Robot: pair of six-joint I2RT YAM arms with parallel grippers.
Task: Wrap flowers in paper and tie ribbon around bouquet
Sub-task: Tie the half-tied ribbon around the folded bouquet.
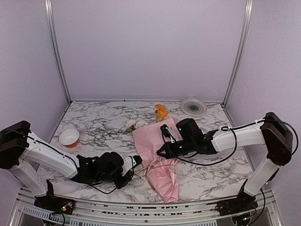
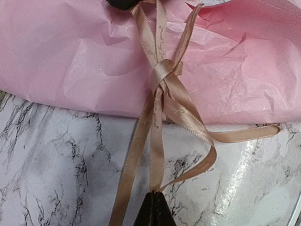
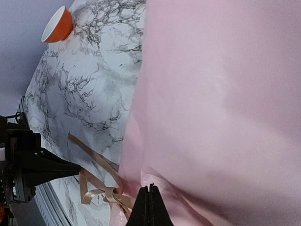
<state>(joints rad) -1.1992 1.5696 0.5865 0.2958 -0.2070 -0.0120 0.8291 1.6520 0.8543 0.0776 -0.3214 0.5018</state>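
The bouquet [image 1: 157, 150] lies along the middle of the table, rolled in pink paper [image 2: 84, 61]. Its flowers [image 1: 161, 112] stick out at the far end, one orange bloom and pale roses [image 1: 134, 124]. The tan ribbon [image 2: 162, 70] is knotted across the paper and its tails trail onto the marble. My left gripper [image 2: 157, 197] is shut on one ribbon strand just off the bouquet's left side [image 1: 135, 165]. My right gripper [image 3: 149, 189] is shut on the ribbon beside the knot [image 3: 110, 195]. In the left wrist view ribbon strands run up to its dark tip [image 2: 123, 4].
An orange-rimmed white bowl [image 1: 69, 137] sits at the left of the table [image 1: 103, 127], also showing in the right wrist view [image 3: 57, 24]. A round white-grey disc [image 1: 193, 106] lies at the back right. Metal posts [image 1: 57, 52] and purple walls close the sides.
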